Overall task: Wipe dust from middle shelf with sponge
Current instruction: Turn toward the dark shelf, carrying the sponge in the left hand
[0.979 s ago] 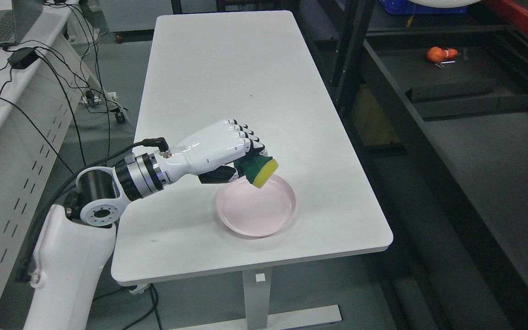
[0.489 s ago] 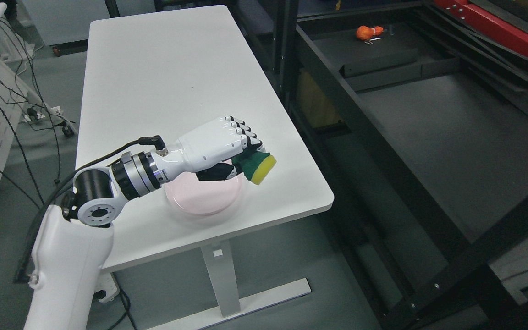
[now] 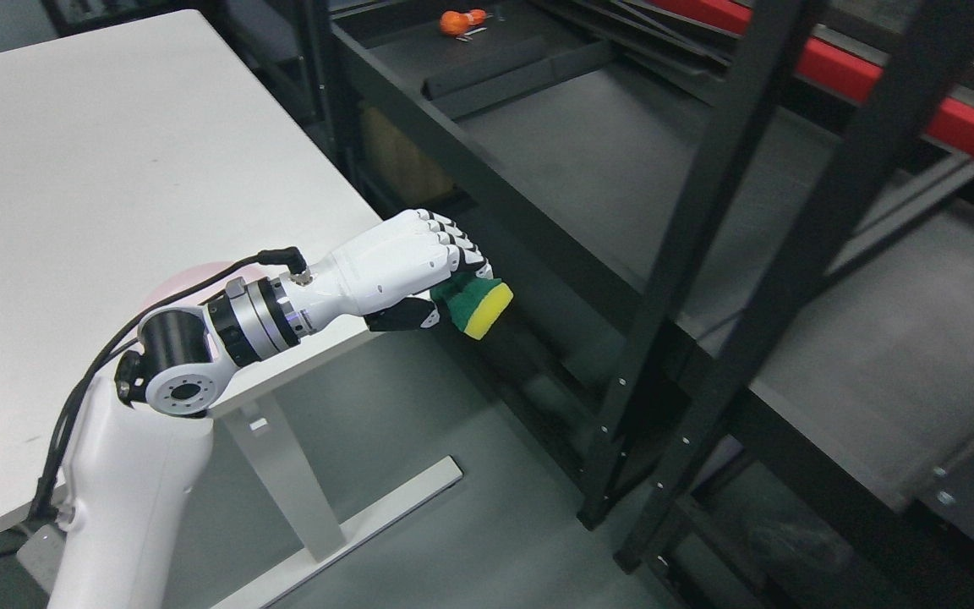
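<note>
- Grey workshop floor [image 3: 419, 423] fills the bottom of the head view, with the white arm coming in from the lower left.
- Left robot hand [image 3: 419, 262] is curled tight around the green-and-yellow scrub sponge [image 3: 474, 306], yellow face pointing out toward the rack. Right arm isn't in shot at all.
- Sponge hangs in the gap past the corner of the white rectangular table [image 3: 115, 178], not touching anything yet.
- Pale pink round plate [image 3: 178, 283] sits on the table, mostly hidden behind the wrist.
- Progress-wise I'd say pickup is done and it's in the carry-over bit. No wiping has started, so the whole shelf job is left.
- Dark grey flat shelf board [image 3: 622, 169] of the black metal rack is just beyond the sponge.
- Slanted black steel uprights [image 3: 707, 220] cross in front of the shelf on the right and could snag the arm.
- Way at the back, a small orange object [image 3: 456, 20] lies on the shelf, in the way of a full-length wipe.
</note>
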Controlling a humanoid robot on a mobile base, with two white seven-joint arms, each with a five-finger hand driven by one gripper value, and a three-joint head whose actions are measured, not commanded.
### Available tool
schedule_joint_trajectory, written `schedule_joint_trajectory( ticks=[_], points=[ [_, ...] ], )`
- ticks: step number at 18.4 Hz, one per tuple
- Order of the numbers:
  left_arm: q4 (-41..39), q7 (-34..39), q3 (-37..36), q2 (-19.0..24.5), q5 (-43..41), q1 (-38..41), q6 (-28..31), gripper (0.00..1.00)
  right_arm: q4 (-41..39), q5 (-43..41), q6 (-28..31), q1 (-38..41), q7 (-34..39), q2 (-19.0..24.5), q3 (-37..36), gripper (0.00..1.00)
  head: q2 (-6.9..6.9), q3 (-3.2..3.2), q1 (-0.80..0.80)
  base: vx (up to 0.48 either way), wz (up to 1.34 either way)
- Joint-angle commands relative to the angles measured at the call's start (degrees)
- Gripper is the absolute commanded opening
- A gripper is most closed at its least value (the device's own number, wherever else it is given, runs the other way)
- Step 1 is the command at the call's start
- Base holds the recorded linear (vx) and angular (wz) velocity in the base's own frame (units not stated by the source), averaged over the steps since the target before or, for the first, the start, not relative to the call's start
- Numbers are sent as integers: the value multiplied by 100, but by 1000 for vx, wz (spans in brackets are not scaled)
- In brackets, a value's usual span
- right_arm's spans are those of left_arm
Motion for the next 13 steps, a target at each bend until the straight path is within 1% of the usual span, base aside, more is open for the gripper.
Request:
schedule_joint_trajectory(
  ticks=[1,4,8,10,13],
  points=[
    [-9,-10,10,-41,-2,-15,-4,0,-100,0,418,0,7,-100,0,100,0,0,0,-292,-791],
    [-9,-19,10,-58,-2,-59,-4,0,-100,0,427,0,7,-100,0,100,0,0,0,-262,-858],
    [-9,-27,-42,-277,-2,-199,-4,0,-100,0,418,0,7,-100,0,100,0,0,0,-227,-1014],
    [18,-27,-226,-295,-2,-409,-4,0,-100,0,418,0,7,-100,0,100,0,0,0,-172,-1006],
    [18,-27,-403,-497,15,-752,-4,0,-100,0,418,0,7,-100,0,100,0,0,0,-100,-833]
  ],
)
